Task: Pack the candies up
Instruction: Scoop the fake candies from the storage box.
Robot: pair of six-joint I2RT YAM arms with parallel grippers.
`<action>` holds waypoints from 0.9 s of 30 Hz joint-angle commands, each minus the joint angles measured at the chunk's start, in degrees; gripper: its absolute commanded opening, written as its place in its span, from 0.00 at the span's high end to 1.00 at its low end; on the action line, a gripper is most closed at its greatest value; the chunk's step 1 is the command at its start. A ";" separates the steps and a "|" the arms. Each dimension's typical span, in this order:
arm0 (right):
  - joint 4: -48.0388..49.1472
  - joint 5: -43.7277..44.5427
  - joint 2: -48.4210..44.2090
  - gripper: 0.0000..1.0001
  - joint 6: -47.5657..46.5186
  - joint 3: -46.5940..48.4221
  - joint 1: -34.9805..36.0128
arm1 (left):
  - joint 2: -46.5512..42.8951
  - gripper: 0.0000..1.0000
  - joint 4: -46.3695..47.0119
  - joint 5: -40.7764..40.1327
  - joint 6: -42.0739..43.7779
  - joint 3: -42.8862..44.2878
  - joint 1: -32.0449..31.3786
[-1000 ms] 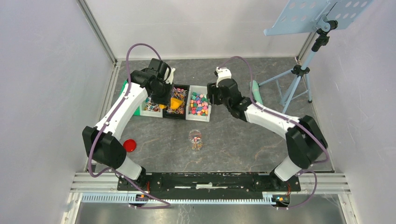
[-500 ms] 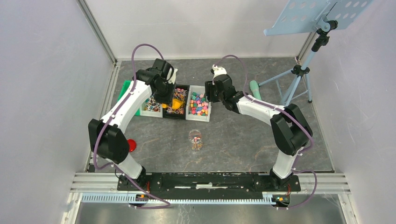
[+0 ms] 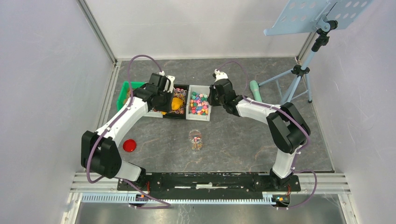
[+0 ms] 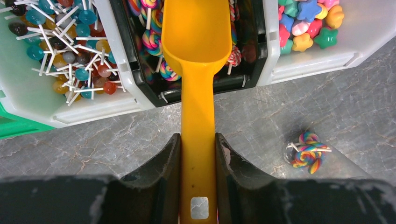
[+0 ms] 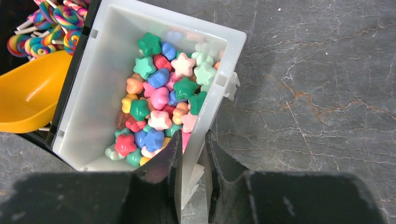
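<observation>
**Ana:** Both arms have shifted since a second ago. The right arm has folded in toward the bins, and the left has brought the orange scoop [image 4: 198,42] lower over the black bin [image 4: 233,84].

**Ben:** What are the hands doing?

**Ana:** The left hand [image 4: 198,144] is clamped on the scoop's handle. The right hand [image 5: 192,144] pinches the right wall of the white bin [image 5: 93,93].

**Ben:** And the candies?

**Ana:** Star candies [image 5: 161,98] fill that white bin, at the right end of the row toward the bench's [image 3: 243,140] back edge. Swirl lollipops [image 4: 152,39] lie in the black bin beside it. A few more sit in the glass jar [image 3: 195,138] near the bench's middle.

**Ben:** So which step is this?

**Ana:** Scooping, I'd say, with the right hand steadying the row. Next, the scoop must dig under the lollipops, lift level and reach the jar's narrow mouth.

**Ben:** Any labels?

**Ana:** None I can read.
</observation>
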 commanded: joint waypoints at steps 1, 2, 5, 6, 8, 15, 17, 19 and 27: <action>1.37 -2.81 0.05 0.84 -1.73 -2.87 0.33 | -3.02 0.98 8.85 -3.59 0.09 -4.96 0.16; 1.52 -3.16 0.21 0.85 -1.72 -2.99 0.28 | -3.51 0.98 10.18 -3.26 -0.35 -6.46 0.21; 1.41 -3.65 0.62 0.90 -1.85 -3.33 0.33 | -4.64 0.98 13.03 -3.16 -1.75 -9.01 0.21; 1.48 -3.55 0.50 0.93 -1.84 -3.57 0.22 | -5.12 0.98 13.60 -3.61 -2.25 -9.68 0.17; 1.60 -3.36 0.26 0.98 -1.84 -4.25 0.26 | -6.67 0.98 15.72 -5.00 -2.87 -11.61 0.21; 2.14 -2.90 -0.38 1.00 -1.37 -5.15 0.28 | -10.40 0.98 20.34 -9.44 -3.58 -16.32 0.17; 2.14 -2.84 -0.51 1.00 -1.25 -5.10 0.26 | -10.73 0.98 20.46 -9.44 -3.38 -16.73 0.23; 2.22 -3.03 -0.68 1.00 -1.28 -5.18 0.34 | -10.41 0.98 20.88 -8.52 -2.51 -16.97 0.24; 3.81 -4.49 -1.06 1.00 -1.44 -6.60 0.32 | -7.46 0.98 20.57 -7.55 -0.31 -10.25 0.12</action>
